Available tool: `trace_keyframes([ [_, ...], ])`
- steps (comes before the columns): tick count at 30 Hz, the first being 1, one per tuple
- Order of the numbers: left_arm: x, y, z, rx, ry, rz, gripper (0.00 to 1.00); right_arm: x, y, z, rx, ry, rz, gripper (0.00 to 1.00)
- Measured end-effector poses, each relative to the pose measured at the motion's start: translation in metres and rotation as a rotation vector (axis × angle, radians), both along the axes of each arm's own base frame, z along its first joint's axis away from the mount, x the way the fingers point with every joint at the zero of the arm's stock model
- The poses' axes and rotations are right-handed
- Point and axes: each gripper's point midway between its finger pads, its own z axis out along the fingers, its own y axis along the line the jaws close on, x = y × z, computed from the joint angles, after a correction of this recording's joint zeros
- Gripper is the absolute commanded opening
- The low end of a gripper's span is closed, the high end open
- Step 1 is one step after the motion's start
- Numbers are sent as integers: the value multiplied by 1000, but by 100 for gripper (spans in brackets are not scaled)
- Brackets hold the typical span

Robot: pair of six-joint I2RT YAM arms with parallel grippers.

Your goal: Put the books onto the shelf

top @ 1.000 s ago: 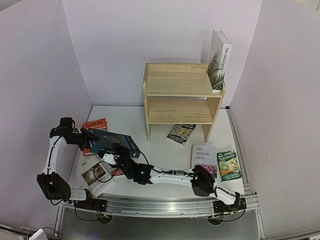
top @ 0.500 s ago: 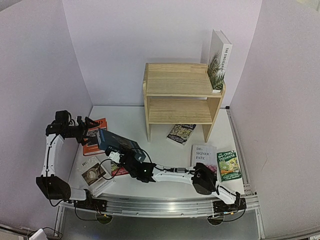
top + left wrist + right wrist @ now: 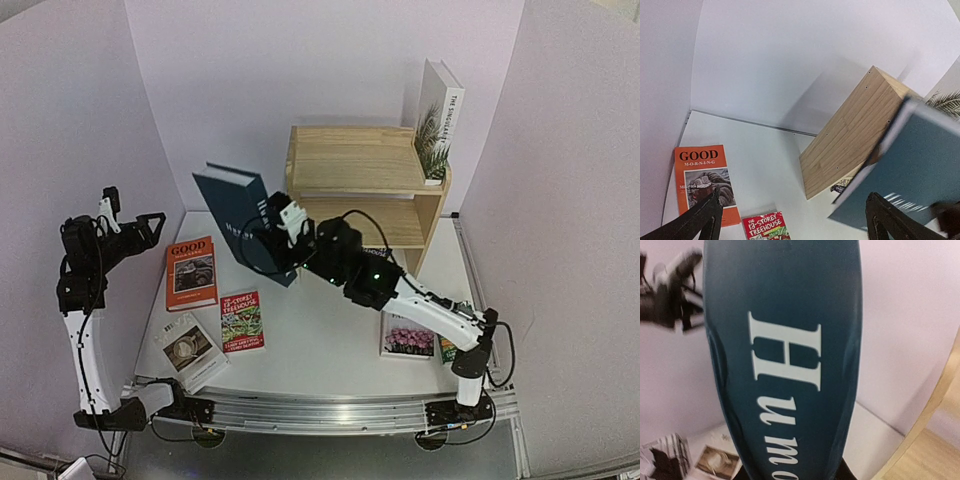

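Note:
My right gripper (image 3: 281,238) is shut on a dark teal book (image 3: 238,212) and holds it upright in the air, just left of the light wood shelf (image 3: 355,160). The right wrist view is filled by the book's spine (image 3: 785,360), and the fingers are hidden under it. A white book (image 3: 438,118) stands on the shelf's top tier at the right. My left gripper (image 3: 132,235) hangs open and empty at the far left, above an orange book (image 3: 191,272). Its fingers (image 3: 699,220) frame the orange book (image 3: 700,181), a red book (image 3: 765,227) and the shelf's side panel (image 3: 852,137).
On the table lie the red book (image 3: 241,320), a white and sepia book (image 3: 188,347) at the front left, and a flower-covered book (image 3: 408,338) at the front right, partly under my right arm. Pale walls close in the table on three sides.
My right arm has lifted the teal book off the table's left side and carried it up toward the shelf. My left gripper let go of it, opened wide and drew back to the left.

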Motion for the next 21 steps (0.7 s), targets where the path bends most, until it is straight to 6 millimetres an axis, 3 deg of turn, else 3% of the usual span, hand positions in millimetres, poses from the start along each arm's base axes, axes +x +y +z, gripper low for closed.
trace_keyframes([
  [4,8,1,-22,1,50,-1,100,-5,-52,105,189,-113,-36,0],
  [7,16,3,-42,-7,104,-1,100,2,-98,159,252,-233,-161,0],
  [9,17,3,-47,-9,118,-1,100,17,-130,178,263,-290,-272,0],
  [13,16,3,-48,-9,118,-2,100,65,-190,186,214,-352,-523,0],
  [17,15,2,-49,-9,115,-3,100,114,-237,167,105,-360,-726,0],
  [21,14,2,-50,-10,117,-4,100,148,-265,144,29,-336,-838,0],
])
